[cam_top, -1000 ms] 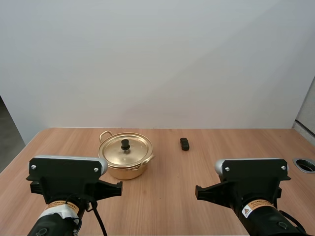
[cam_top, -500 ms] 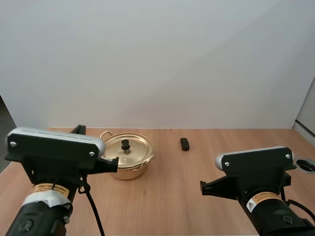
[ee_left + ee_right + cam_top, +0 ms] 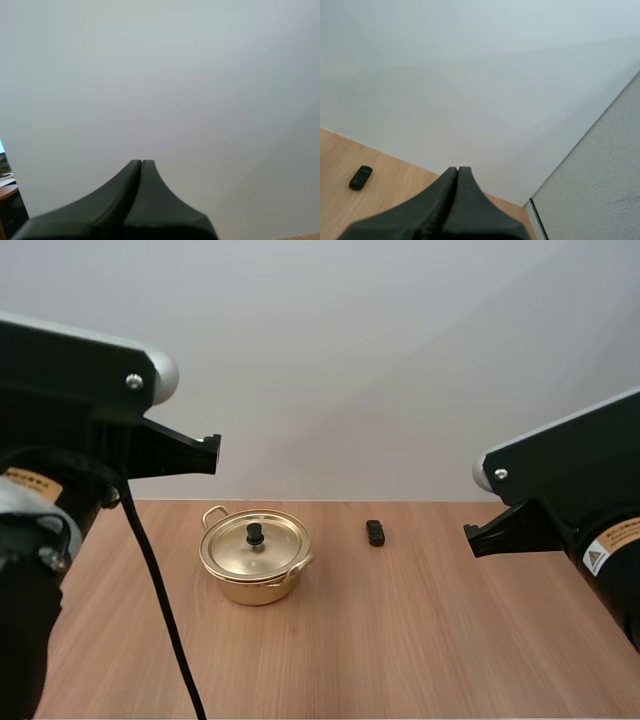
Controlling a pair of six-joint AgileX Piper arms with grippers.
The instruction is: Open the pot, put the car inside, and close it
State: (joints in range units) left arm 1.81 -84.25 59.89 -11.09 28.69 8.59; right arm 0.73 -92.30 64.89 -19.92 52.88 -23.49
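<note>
left end effector: closed on nothing.
right end effector: closed, empty.
pot: lid on, left of centre on tabletop.
car: right of pot, apart.
risk: a closed end effector could skid off the small knob.

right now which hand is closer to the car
Right, likely. The right hand, shut, is up high with the black car on the table ahead of it. The left hand is up high on the pot's far side from the car.

No legible text or signs.
</note>
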